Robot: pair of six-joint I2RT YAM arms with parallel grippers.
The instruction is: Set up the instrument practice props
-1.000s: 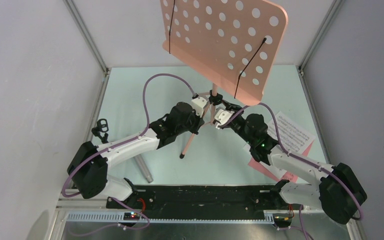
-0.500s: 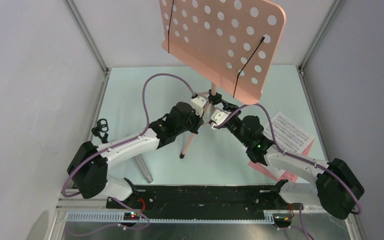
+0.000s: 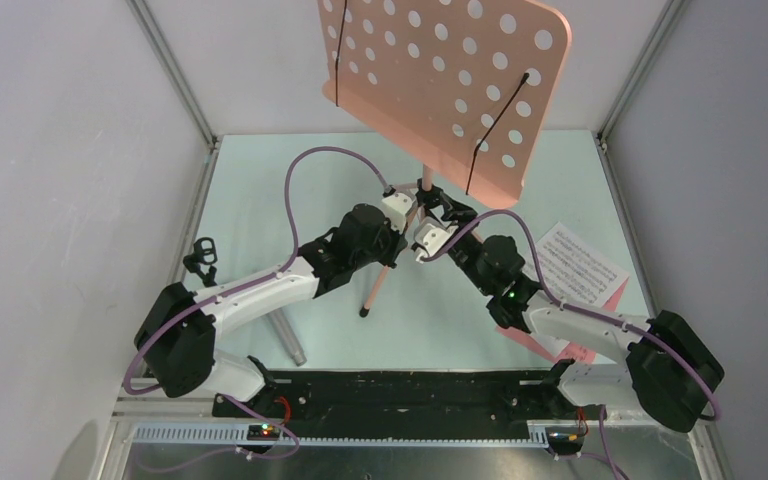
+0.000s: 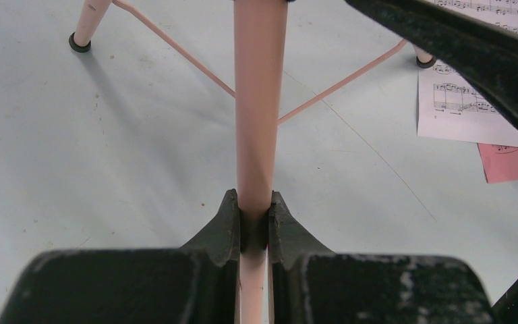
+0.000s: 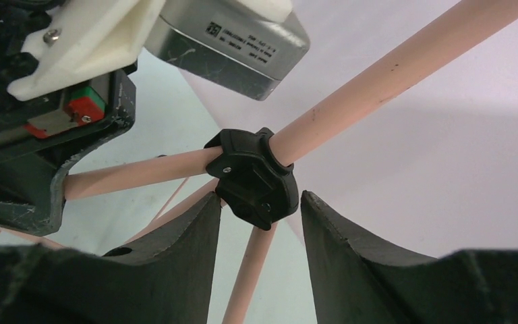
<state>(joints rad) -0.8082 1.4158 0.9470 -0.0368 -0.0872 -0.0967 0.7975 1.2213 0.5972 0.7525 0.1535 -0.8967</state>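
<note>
- Stand first: the salmon-pink music stand (image 3: 445,85) is upright on its tripod legs around the middle of the pale tabletop (image 3: 260,180), toward the far edge. Its perforated desk is high up and tilted.
- Left gripper (image 4: 253,217) is clamped on one of the stand's pink legs, one black finger on each side and both pads tight against the tube.
- Right gripper (image 5: 260,210) comes in from the other side, just below the desk. Its jaws are parted and straddle the black collar (image 5: 253,175), where the pole and the leg braces meet.
- In the right wrist view both fingers look very close to that collar, but I cannot tell whether they actually press on it.
- White sheet-music page (image 3: 582,265) lies flat near the right edge of the tabletop, overlapping a pink page (image 3: 552,345) that sticks out beneath it toward the near edge.
- Small black mic stand (image 3: 200,258) sits at the left edge.
- Grey microphone (image 3: 286,336) lies toward the near-left corner, partly under the left arm.
</note>
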